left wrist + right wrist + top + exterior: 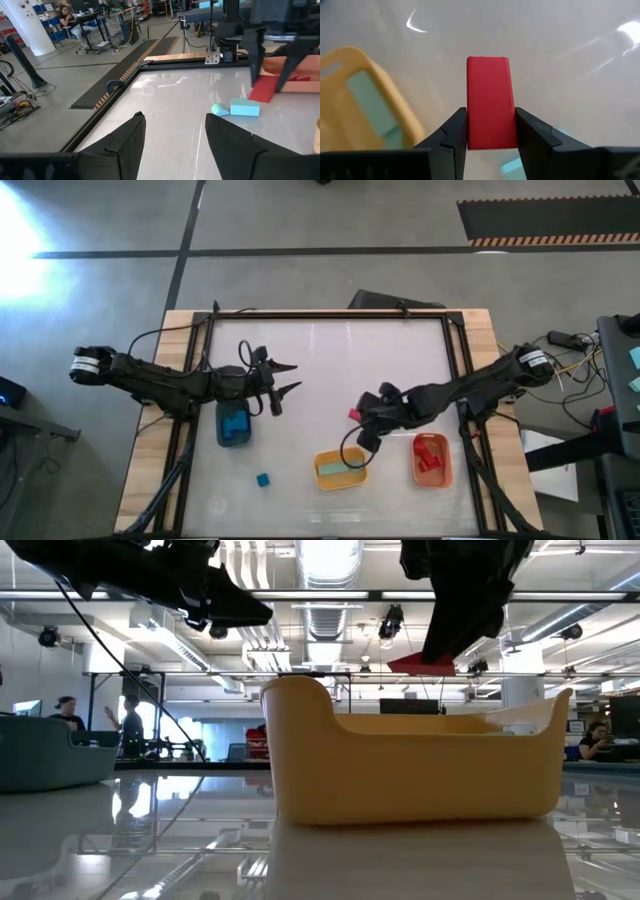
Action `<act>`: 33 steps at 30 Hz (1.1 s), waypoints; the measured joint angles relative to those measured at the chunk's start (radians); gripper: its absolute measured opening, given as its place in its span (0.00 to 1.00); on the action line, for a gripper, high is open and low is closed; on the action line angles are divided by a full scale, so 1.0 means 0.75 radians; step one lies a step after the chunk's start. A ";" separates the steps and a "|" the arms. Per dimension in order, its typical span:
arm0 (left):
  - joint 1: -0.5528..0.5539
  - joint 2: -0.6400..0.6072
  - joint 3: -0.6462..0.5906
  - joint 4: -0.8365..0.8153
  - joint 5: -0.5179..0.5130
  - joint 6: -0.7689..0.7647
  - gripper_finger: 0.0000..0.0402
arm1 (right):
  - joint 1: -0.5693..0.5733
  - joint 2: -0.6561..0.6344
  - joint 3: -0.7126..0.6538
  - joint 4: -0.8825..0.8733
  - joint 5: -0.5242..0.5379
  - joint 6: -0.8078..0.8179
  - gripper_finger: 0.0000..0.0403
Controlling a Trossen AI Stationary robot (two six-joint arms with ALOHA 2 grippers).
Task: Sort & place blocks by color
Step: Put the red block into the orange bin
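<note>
Carrying is the step in hand: my right gripper (491, 129) is clamped on a red block (488, 100), a short bar, held clear of the white table (330, 370). From above, that block (354, 415) shows as a small red spot near the middle of the table, just beyond the yellow bin (340, 470) and well to the left of the orange bin (431, 460).

Reds already lie in the orange bin, so I judge that is where this one belongs. The next move calls for swinging my right arm across toward that bin, staying high enough to clear its wall, stopping over its open middle, and only then spreading the fingers.

In my right wrist view the bar's long axis runs straight out ahead of my fingers, which pinch its two long sides near the rear end; the free end points away from my wrist. In the low view it hangs slightly tilted, I think, though that picture shows only its underside.

My left gripper (283, 378) waits over the left part of the table, just beyond the blue bin (233, 424), its fingers spread wide with nothing between them. A darker blue cube (263, 479) sits alone on the table near the front edge, between the blue and yellow bins. Two pale teal pieces (237, 107) lie on the table close below my red bar, and mint blocks lie in the yellow bin.
</note>
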 joint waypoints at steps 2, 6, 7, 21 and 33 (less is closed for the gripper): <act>0.000 0.000 0.006 0.000 0.000 -0.001 0.48 | 0.017 0.003 0.000 -0.001 -0.056 0.063 0.30; 0.000 -0.001 0.014 0.008 0.000 -0.003 0.48 | 0.045 0.000 0.000 -0.008 -0.132 0.198 0.30; 0.000 -0.001 0.013 0.011 0.000 -0.005 0.48 | 0.047 -0.003 0.000 -0.020 -0.147 0.237 0.30; -0.001 -0.001 0.007 0.022 0.000 -0.038 0.48 | 0.139 -0.045 0.000 -0.636 -0.424 0.664 0.30; -0.002 0.002 0.010 0.023 0.000 -0.039 0.48 | 0.313 -0.096 0.000 -0.875 -0.478 0.812 0.30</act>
